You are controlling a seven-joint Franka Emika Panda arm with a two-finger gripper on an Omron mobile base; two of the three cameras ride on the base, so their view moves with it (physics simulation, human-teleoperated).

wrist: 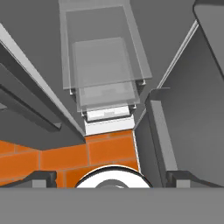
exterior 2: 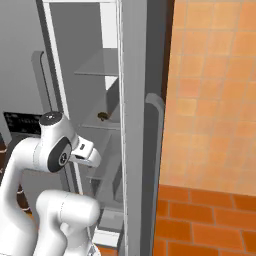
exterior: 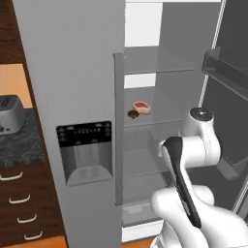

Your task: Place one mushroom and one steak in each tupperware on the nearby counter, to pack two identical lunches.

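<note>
Far left: in the left base view we see the surface (exterior: 22,140), dark speckled stone, with a silver toaster (exterior: 10,114) on it and brown drawers (exterior: 24,203) with curved silver handles below.
Left of centre: the closed grey fridge door (exterior: 72,97) carries a dark dispenser panel (exterior: 85,152) and a tall handle (exterior: 117,131) along its right edge.
Centre: the fridge compartment stands open; on a glass shelf (exterior: 160,121) lie a red steak (exterior: 141,106) and, touching its left side, a small brown mushroom (exterior: 132,114).
Right: our white arm (exterior: 193,155) rises in front of the lower shelves; the open door (exterior: 230,87) with its bins hangs beyond.
Right base view: the door edge (exterior 2: 137,125) hides the steak; the mushroom (exterior 2: 103,116) shows as a dark speck. To the right, an orange tiled wall (exterior 2: 215,90) and orange brick floor (exterior 2: 210,220).
Hand view: we look down stacked glass shelves (wrist: 105,74) to the orange floor (wrist: 87,155).
Claw (wrist: 111,178): released, fingers (wrist: 39,178) wide apart, nothing between them.
</note>
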